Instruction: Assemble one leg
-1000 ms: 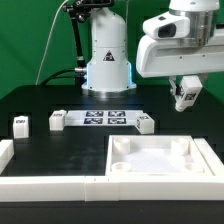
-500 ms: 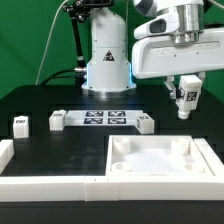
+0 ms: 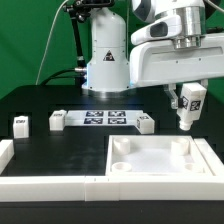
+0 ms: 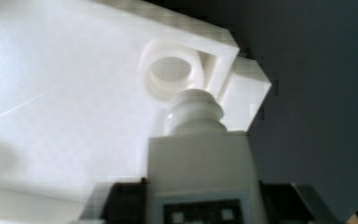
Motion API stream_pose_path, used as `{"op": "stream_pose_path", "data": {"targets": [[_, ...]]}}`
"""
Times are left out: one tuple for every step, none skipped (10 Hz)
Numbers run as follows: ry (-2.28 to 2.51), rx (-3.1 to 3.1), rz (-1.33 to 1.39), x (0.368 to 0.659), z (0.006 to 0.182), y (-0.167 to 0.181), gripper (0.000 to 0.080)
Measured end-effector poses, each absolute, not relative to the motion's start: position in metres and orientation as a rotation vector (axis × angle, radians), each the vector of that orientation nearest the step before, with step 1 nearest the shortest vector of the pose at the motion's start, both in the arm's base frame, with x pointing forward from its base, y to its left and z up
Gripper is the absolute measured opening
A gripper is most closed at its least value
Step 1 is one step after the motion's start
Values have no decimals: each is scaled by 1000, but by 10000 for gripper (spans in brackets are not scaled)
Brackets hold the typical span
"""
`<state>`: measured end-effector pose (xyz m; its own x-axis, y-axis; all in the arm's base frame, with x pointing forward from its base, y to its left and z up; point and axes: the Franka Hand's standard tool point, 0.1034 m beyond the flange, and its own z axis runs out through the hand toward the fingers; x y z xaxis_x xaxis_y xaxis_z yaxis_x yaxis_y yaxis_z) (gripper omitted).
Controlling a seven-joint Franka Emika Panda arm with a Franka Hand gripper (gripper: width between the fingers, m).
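Note:
My gripper point(image 3: 188, 93) is shut on one leg point(image 3: 187, 110), a small white block with a marker tag, and holds it in the air over the far right corner of the large white tray-like piece point(image 3: 160, 178). In the wrist view the held leg point(image 4: 201, 140) points down toward a round corner socket point(image 4: 167, 68) of that piece, and my gripper point(image 4: 197, 203) grips its tagged end. Three more legs stand on the black table: one at the exterior view's far left point(image 3: 20, 124), one point(image 3: 58, 120) and one point(image 3: 144, 124) at either end of the marker board point(image 3: 100, 119).
A white L-shaped rail point(image 3: 40, 184) runs along the front left of the table. The robot's base point(image 3: 107, 60) stands behind the marker board.
My gripper has moved level toward the exterior view's camera with the leg in it. The leg hangs at the same height, nearer the tray-like piece's far right corner.

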<state>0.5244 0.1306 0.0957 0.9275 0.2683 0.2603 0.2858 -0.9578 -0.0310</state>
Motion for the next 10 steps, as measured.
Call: {"op": "stream_pose_path", "data": {"targets": [[-434,-3017,-393,524,96,130,288],[-434,-3017,-394,524,95,131,288],[-437,-3011,-423,521,92,132,288],[-455,-3011,-414,526,88,130,288],[-454,-3003,-445,548,88,132,288],[-474,-2996,-463,568,85,133,288],[-473,-2990,-479,584,83,135,288],[-469,-2985,-496,596,82,138,288],[-466,-2983,-505,602,81,138,288],[-478,-2982,-511,605,81,136,288]]}}
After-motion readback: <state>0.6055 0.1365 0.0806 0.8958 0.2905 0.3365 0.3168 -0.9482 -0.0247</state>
